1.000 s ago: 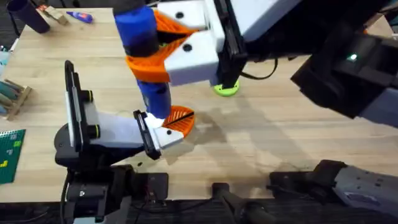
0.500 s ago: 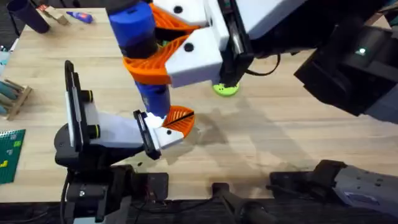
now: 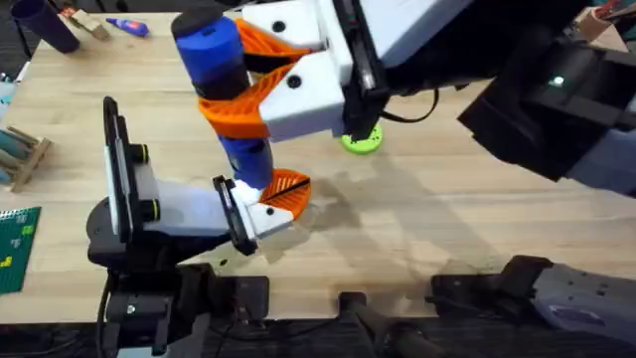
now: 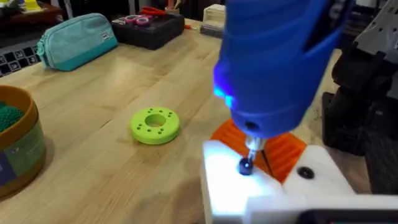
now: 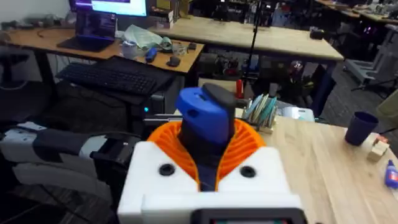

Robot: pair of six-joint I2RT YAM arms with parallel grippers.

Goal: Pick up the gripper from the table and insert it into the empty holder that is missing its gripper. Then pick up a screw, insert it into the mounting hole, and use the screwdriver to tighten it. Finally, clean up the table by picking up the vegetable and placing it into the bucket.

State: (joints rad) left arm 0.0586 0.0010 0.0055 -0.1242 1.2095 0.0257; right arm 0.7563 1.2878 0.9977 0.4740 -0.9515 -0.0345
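My right gripper (image 3: 237, 78) reaches across the table, its orange fingers shut on the blue screwdriver (image 3: 221, 70), which stands nearly upright. In the right wrist view the screwdriver (image 5: 205, 118) rises between the orange pads (image 5: 249, 146). Its tip rests on a dark screw (image 4: 245, 166) in the white base of the orange ribbed gripper (image 3: 286, 191), which sits at the end of the holder (image 3: 174, 211). The holder's black plate (image 3: 114, 164) stands upright at the left. A bucket (image 4: 22, 158) holds something green and bumpy (image 4: 7, 116); I cannot tell whether it is the vegetable.
A green ring (image 3: 361, 140) lies on the table behind the right arm. A wooden rack (image 3: 20, 157), a green board (image 3: 14, 247) and a dark cup (image 3: 45, 24) line the left side. A teal pouch (image 4: 78, 40) and a black tray (image 4: 149, 28) sit farther off.
The right gripper and the top of the screwdriver have shifted slightly left. The tip stays on the screw, and the holder has not moved.
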